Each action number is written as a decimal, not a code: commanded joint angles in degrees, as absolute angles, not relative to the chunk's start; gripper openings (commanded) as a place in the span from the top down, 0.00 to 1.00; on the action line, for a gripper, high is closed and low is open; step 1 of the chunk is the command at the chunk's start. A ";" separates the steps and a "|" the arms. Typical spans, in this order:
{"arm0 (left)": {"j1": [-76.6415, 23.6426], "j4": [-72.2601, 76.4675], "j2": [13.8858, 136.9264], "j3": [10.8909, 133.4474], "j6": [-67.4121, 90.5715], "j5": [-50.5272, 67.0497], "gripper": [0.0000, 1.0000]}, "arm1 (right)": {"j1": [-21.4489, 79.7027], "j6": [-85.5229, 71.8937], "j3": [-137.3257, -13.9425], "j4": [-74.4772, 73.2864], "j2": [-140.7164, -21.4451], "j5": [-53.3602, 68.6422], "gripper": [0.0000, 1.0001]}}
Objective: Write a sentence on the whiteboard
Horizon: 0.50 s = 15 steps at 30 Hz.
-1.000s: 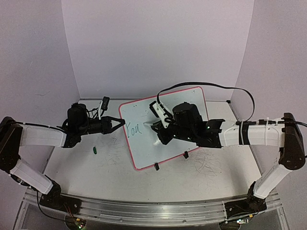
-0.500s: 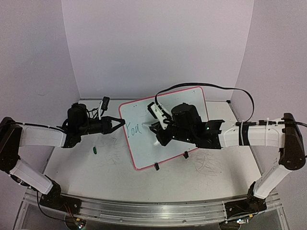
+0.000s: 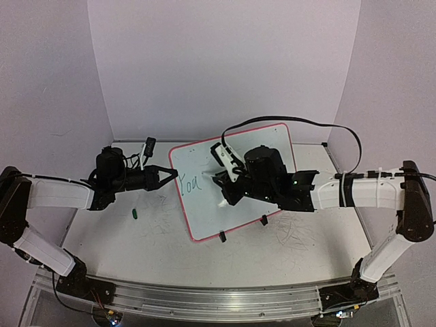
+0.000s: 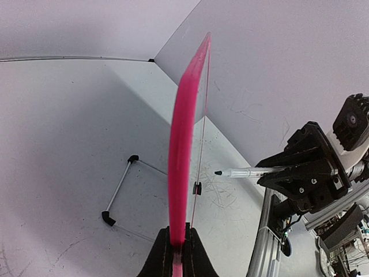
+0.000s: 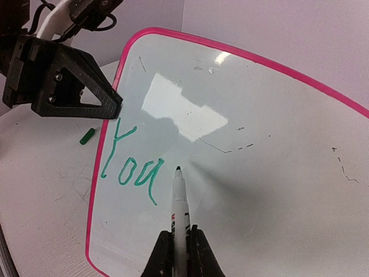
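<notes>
Whiteboard (image 3: 204, 214) pinched at left rim by left hand (image 3: 169, 175); right hand (image 5: 180, 236) clamped on marker (image 5: 180, 202), tip seemingly just off surface. Sentence (image 5: 130, 167) barely begun at "You"; next, gentle touchdown just right of it.

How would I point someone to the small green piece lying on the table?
Start at the pink-framed whiteboard mid-table and follow its left edge to the left gripper clamped there. Below and left of that gripper in the top view, on the tabletop, lies a short green cap. It is the only loose coloured thing; the grey scribbles beside it are flat marks.
</notes>
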<state>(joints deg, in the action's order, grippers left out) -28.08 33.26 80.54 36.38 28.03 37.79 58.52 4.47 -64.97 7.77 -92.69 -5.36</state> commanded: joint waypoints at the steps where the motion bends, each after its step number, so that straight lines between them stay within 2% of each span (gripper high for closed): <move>1: -28.39 31.45 79.25 37.99 26.13 37.21 1.00 | 58.47 3.95 -67.42 10.19 -93.96 -4.69 1.00; 15: -28.48 31.44 78.82 37.80 25.89 37.06 1.00 | 58.52 3.87 -69.24 10.61 -95.63 -4.57 1.00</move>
<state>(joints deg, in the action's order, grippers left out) -28.23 32.86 80.20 36.38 27.88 37.39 58.52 4.37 -66.26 8.20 -94.56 -4.89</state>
